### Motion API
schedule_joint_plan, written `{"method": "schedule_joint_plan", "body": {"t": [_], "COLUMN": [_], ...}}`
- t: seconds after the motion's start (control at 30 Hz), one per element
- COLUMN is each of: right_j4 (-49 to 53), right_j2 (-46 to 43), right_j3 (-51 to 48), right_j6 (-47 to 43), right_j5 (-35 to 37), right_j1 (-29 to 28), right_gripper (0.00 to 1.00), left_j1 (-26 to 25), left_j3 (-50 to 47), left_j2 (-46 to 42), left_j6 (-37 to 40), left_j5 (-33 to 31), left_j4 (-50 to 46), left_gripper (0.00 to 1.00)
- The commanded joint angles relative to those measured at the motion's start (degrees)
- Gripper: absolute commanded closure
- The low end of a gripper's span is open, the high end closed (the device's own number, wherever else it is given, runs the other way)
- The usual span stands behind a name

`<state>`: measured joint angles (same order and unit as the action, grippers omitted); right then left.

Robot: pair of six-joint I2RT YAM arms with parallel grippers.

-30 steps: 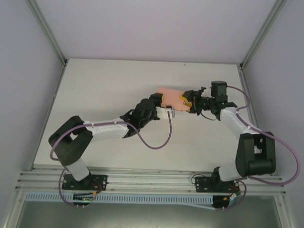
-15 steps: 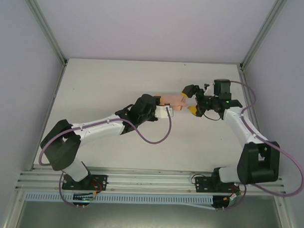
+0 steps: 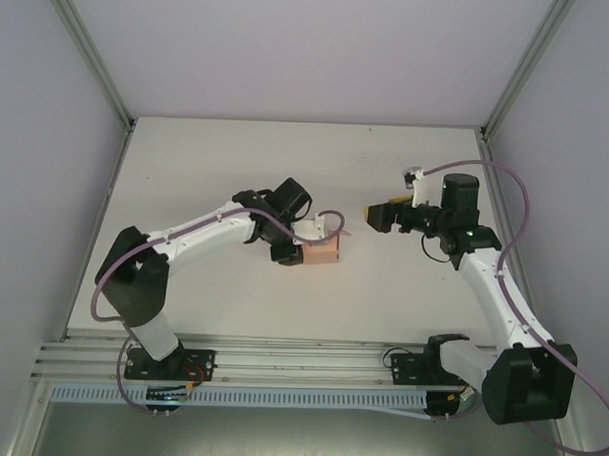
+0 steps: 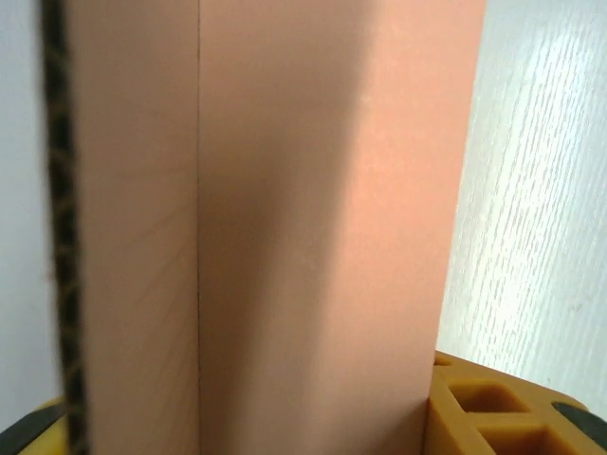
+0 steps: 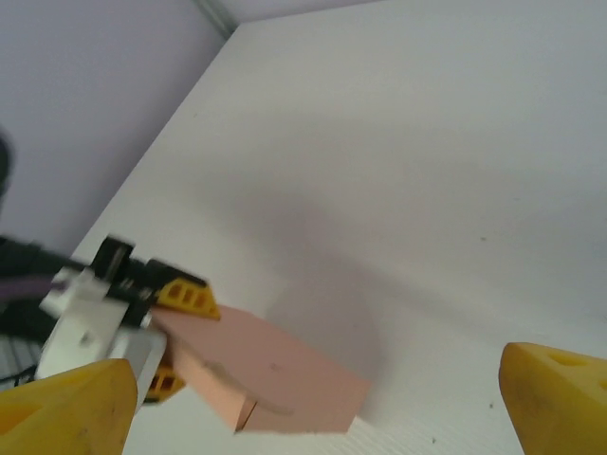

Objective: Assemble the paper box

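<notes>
Holding the paper box (image 3: 324, 253) on its own, the left arm (image 3: 194, 234) has its jaws closed on the left end of the card, about mid-surface and a touch towards the near side. Over to the right, the right arm (image 3: 493, 285) hangs back, its jaws spread wide and empty, well apart from the box, yellow fingertips (image 5: 57, 408) framing it from a distance.

Here's the worry: that's a one-ended grip on thin card. If the right jaws come in and push against the free end, I'd expect the box to swing or slide in the left jaws, since nothing braces the far side. Squeeze harder and the walls could buckle. A panel not properly tucked could also spring open, and in the right wrist view the top panel does seem to overhang the body slightly, with a seam low on the near corner.

The box itself: salmon-pink, matte, folded up into a small flat rectangular block. Up close from the left wrist, a straight crease runs top to bottom and a dark, fluted-looking cut edge shows on the left. Whether it's resting on the white surface (image 3: 237, 166) or held just clear of it, I can't tell
</notes>
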<state>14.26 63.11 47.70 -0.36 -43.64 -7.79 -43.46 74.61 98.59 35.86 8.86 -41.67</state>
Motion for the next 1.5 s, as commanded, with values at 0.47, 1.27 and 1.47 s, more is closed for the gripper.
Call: {"method": "schedule_joint_plan", "body": {"t": [0.47, 1.27, 1.47], "right_j4": [7.36, 2.33, -8.53], "right_j2": [21.18, 26.40, 20.73], "right_j3": [11.15, 12.90, 5.31], "right_j6": [-22.93, -11.11, 3.88], "right_j5": [2.68, 6.74, 17.94], "right_j1": [-12.24, -16.25, -20.61], "right_gripper": [0.27, 0.98, 1.00], "left_j1": [3.81, 4.08, 4.09], "left_j3": [9.28, 10.48, 11.51], "left_j2": [10.58, 11.00, 12.10], "left_j6": [2.19, -1.69, -4.61], "left_j5": [5.77, 4.70, 4.44], "left_j4": [-11.65, -9.02, -7.68], "left_gripper": [0.51, 0.52, 0.52]}}
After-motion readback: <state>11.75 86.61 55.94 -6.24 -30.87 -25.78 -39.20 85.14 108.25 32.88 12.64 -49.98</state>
